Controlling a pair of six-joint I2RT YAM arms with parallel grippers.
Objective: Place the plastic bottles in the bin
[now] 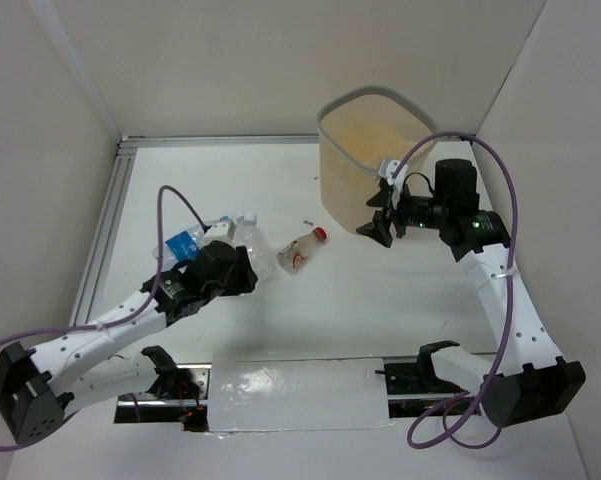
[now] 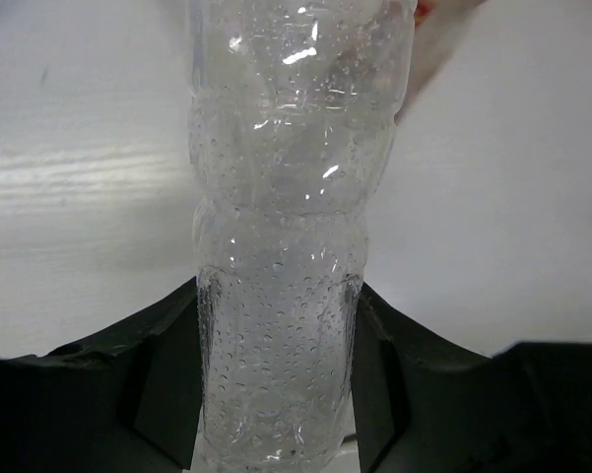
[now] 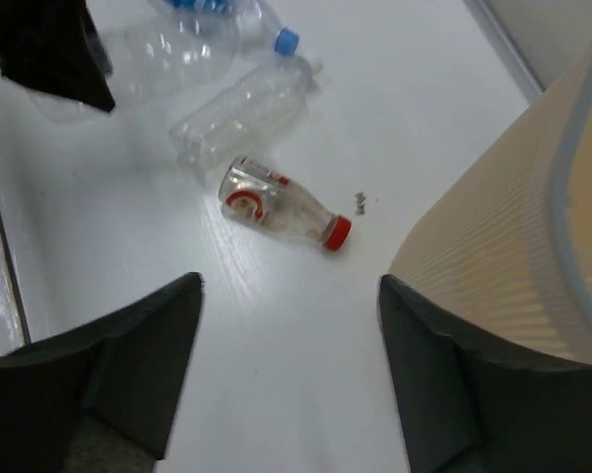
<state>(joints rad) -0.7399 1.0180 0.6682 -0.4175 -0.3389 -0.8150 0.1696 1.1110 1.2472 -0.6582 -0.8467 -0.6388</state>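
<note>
— Left claw [image 1: 245, 268], how is it set?
— Clamped on a clear bottle [image 2: 286, 246], at nine o'clock.
— Right claw [image 3: 291, 286]?
— Spread wide, nothing held, beside the bin [image 1: 345, 170] at one o'clock.

Bin [image 1: 345, 195]: tall beige translucent wastebasket, upright, at far right. Red-capped labelled bottle [image 1: 302, 250]: lying on its side, alone, left of the bin. Droplet-covered clear bottle [image 2: 281, 325], blue-capped bottle [image 3: 273, 36] and white-capped bottle [image 3: 241, 113]: clustered further left.
</note>
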